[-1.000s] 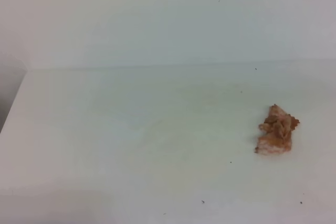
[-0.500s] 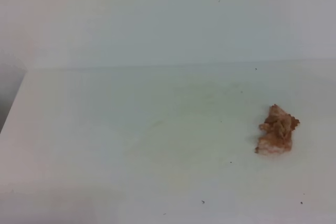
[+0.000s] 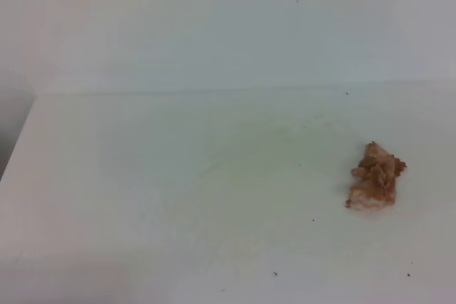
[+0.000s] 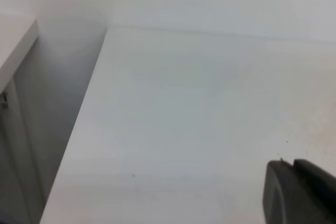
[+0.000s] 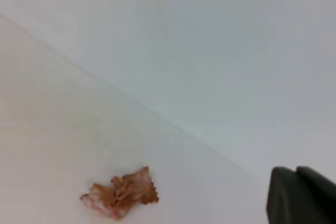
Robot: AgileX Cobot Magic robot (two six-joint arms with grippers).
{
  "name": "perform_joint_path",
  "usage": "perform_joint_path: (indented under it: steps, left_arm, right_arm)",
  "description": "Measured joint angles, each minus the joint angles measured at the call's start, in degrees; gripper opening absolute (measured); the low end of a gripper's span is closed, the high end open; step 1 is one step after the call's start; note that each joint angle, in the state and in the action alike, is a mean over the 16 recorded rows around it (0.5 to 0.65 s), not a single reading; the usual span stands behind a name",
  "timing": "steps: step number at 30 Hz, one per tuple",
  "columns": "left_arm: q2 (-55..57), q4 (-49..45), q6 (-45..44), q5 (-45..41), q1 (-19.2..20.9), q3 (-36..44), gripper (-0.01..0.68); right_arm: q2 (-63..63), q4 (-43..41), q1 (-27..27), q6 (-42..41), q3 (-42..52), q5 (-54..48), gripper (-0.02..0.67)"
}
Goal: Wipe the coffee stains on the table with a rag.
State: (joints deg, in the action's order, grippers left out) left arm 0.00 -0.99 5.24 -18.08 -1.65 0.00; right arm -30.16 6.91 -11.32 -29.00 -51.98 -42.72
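The rag (image 3: 375, 176) is a lumpy pinkish-orange and brown wad. It lies alone on the white table (image 3: 142, 197) at the right, and it also shows in the right wrist view (image 5: 119, 195). No orange-brown coffee stains show in any view; only faint pale streaks (image 3: 242, 169) mark the middle of the table. Neither gripper appears in the exterior high view. Only a dark edge of my left gripper (image 4: 298, 192) and of my right gripper (image 5: 299, 195) shows at the bottom right of each wrist view. The jaws are out of frame, and both grippers are away from the rag.
A white wall (image 3: 228, 26) rises behind the table. The table's left edge (image 3: 18, 140) drops to a grey gap, seen in the left wrist view (image 4: 58, 129) beside another white surface (image 4: 13, 45). Tiny dark specks (image 3: 275, 273) dot the front of the table.
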Motion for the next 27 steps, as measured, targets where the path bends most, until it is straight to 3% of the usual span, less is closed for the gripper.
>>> perform_joint_path:
  steps: [7, 17, 27]
  left_arm:
    - [0.0, 0.0, 0.0, 0.0, 0.0, 0.0, -0.003]
    - [0.0, 0.0, 0.0, 0.0, 0.0, 0.0, -0.003]
    - [0.0, 0.0, 0.0, 0.0, 0.0, 0.0, -0.003]
  right_arm:
    - [13.5, -5.8, 0.0, 3.0, 12.7, 3.9, -0.001]
    - [25.2, -7.0, 0.0, 7.1, 33.7, 15.9, -0.001]
    - [29.9, -7.7, 1.8, 8.2, 43.1, 20.4, -0.001]
